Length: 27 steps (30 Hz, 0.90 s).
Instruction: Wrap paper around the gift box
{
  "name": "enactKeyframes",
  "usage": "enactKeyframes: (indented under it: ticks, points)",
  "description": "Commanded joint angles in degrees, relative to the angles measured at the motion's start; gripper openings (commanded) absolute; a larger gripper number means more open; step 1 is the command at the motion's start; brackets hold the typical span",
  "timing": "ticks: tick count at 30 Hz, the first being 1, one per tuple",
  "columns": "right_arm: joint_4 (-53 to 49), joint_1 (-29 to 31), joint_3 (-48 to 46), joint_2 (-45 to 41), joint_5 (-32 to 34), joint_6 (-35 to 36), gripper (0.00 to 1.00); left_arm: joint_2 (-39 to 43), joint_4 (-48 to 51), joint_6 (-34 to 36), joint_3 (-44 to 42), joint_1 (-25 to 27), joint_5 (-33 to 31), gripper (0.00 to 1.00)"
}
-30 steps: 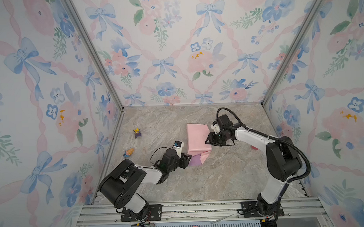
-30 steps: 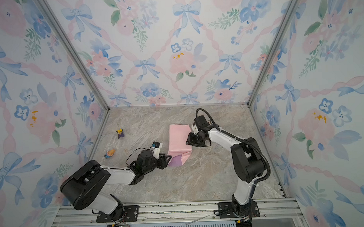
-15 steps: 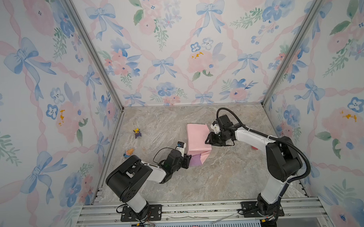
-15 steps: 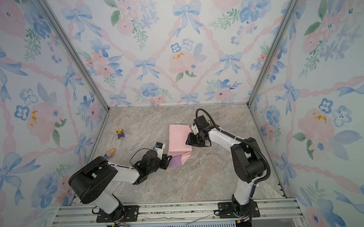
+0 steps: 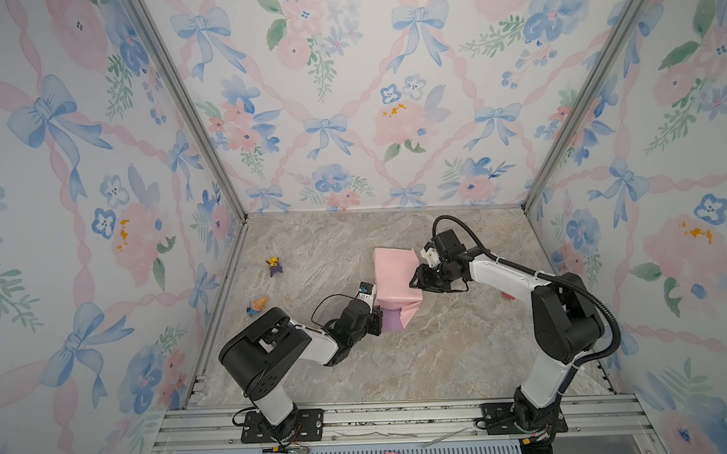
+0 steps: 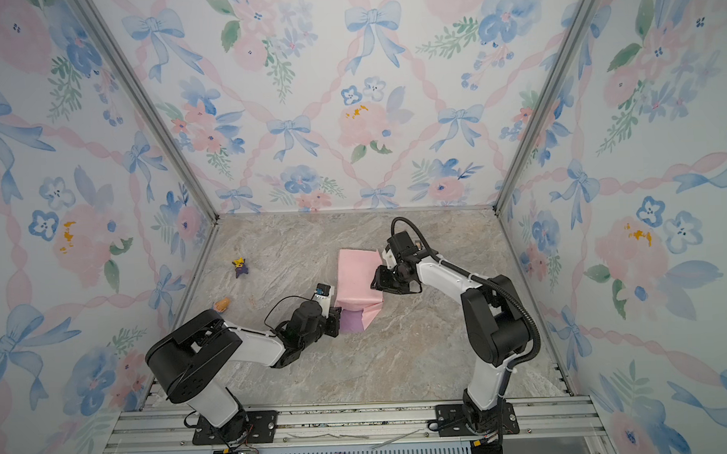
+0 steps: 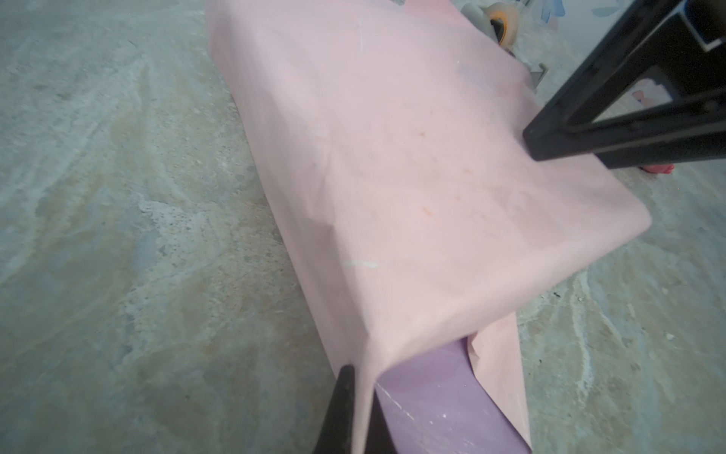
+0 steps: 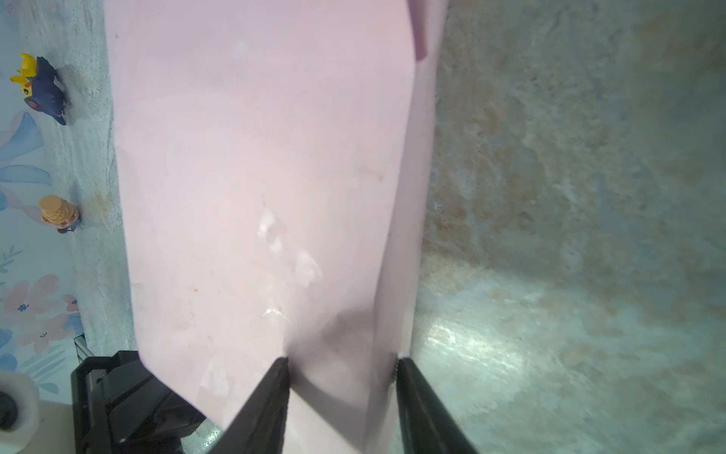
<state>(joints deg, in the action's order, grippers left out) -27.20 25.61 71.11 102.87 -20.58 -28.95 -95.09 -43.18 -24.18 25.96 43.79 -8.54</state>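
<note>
Nearest the rail, the left gripper point(image 7: 359, 387) is pinched tight on the near corner of the paper point(image 5: 394, 277), which lies pink face up with its lilac underside peeking out. The paper drapes a boxy shape mid-table point(image 5: 441, 358) — the gift box itself is hidden. Farther back, the right gripper point(image 8: 341, 365) straddles the paper's right edge.

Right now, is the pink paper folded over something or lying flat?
Folded over. The paper bends down over square edges, pink side up; its lilac flap pokes out at one end. What's underneath is hidden.
</note>
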Motion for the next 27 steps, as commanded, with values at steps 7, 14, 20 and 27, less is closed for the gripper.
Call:
enactKeyframes:
  ticks: [7,14,20,27]
  points:
    - [-1.3,0.5,-1.1,-0.1,0.9,0.0,0.47,15.2,5.8,-0.8,-4.1,0.2,-5.7,0.36]
    - [-1.6,0.6,-1.0,-0.5,1.0,0.3,0.47,26.2,18.0,-4.5,-7.7,-1.9,-12.3,0.34]
    - [-1.4,0.8,-0.9,-0.6,0.9,0.3,0.47,21.2,18.0,-3.3,-6.2,-3.1,-7.0,0.23]
    - [-1.0,0.8,-1.0,-0.4,0.9,0.2,0.47,11.0,11.5,-1.3,-1.9,-2.9,3.2,0.15]
